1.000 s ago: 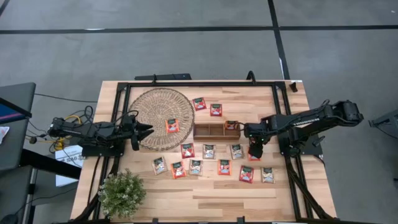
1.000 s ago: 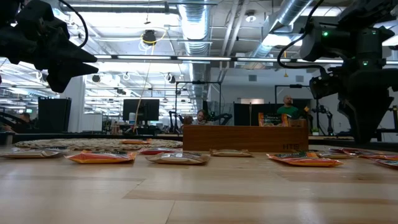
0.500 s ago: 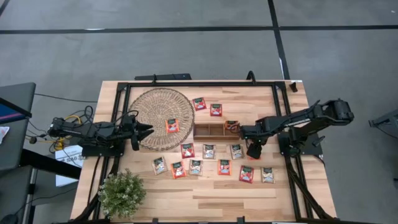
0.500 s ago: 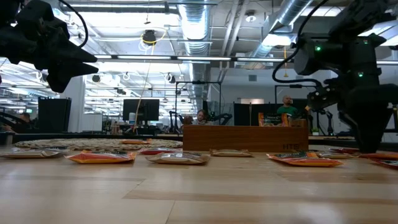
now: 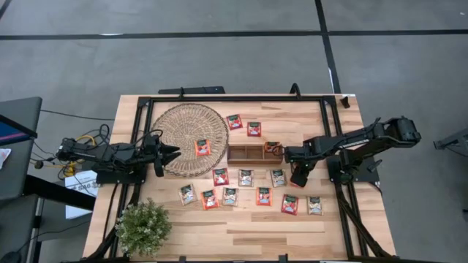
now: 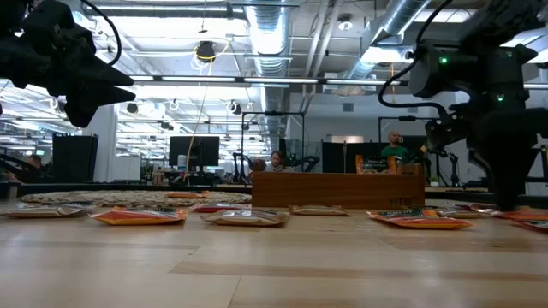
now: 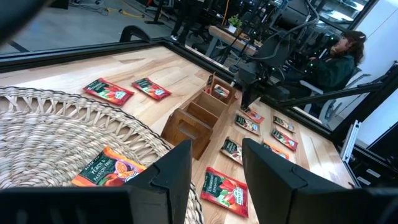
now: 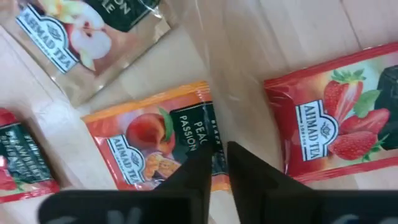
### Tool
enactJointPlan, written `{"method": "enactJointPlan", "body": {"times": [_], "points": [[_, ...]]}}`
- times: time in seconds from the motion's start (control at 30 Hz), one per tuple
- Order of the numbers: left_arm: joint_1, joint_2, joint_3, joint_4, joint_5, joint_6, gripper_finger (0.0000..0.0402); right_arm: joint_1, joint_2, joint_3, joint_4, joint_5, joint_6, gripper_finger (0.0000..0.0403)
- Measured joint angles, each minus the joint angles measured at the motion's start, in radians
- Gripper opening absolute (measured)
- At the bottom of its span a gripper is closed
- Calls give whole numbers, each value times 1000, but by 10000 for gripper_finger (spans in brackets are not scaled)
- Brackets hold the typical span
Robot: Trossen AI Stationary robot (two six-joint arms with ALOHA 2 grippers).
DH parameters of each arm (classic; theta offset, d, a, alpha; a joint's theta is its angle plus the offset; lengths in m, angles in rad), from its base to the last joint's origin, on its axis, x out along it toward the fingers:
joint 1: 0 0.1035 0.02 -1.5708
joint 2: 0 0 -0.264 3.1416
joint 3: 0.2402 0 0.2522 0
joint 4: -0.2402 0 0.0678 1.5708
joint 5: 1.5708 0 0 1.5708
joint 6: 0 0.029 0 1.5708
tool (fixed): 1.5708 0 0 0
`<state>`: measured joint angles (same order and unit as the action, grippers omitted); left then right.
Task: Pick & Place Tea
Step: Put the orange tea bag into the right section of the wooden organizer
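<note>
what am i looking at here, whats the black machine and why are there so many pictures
These are two dark robot arms working at a pale wooden table. One picture looks straight down, one looks level across the tabletop, and two come from cameras on the arms' wrists. On the table lie small square red and pale tea sachets, a long brown wooden tray, a round woven mat and a small green plant. The left claw hangs open and empty over the mat's edge. The right claw is down on the table, pinched on the edge of an orange peach tea sachet.
</note>
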<state>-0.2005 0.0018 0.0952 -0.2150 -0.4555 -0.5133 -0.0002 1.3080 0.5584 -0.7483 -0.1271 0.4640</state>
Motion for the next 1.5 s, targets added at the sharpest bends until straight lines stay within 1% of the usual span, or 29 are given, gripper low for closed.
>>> {"method": "enactJointPlan", "body": {"times": [0.13,0.27,0.5,0.63,0.73,0.83,1.17,1.3,1.5], "points": [[0,0,0,0,0,0,133,1,0,2,-6,-12,0,4],[0,0,0,0,0,0,133,8,0,3,-9,-12,0,7],[0,0,0,0,0,0,133,7,0,3,-28,-10,0,1],[0,0,0,0,0,0,133,9,0,22,-75,-37,-1,1],[0,0,0,0,0,0,133,23,0,80,-165,-48,-22,0],[0,0,0,0,0,0,133,41,0,165,-254,-48,-51,0],[0,0,0,0,0,7,133,72,-1,456,-481,-3,-103,0],[0,0,0,0,0,7,133,70,3,544,-523,2,-122,0],[0,0,0,0,0,7,133,45,26,660,-545,79,-181,0]]}}
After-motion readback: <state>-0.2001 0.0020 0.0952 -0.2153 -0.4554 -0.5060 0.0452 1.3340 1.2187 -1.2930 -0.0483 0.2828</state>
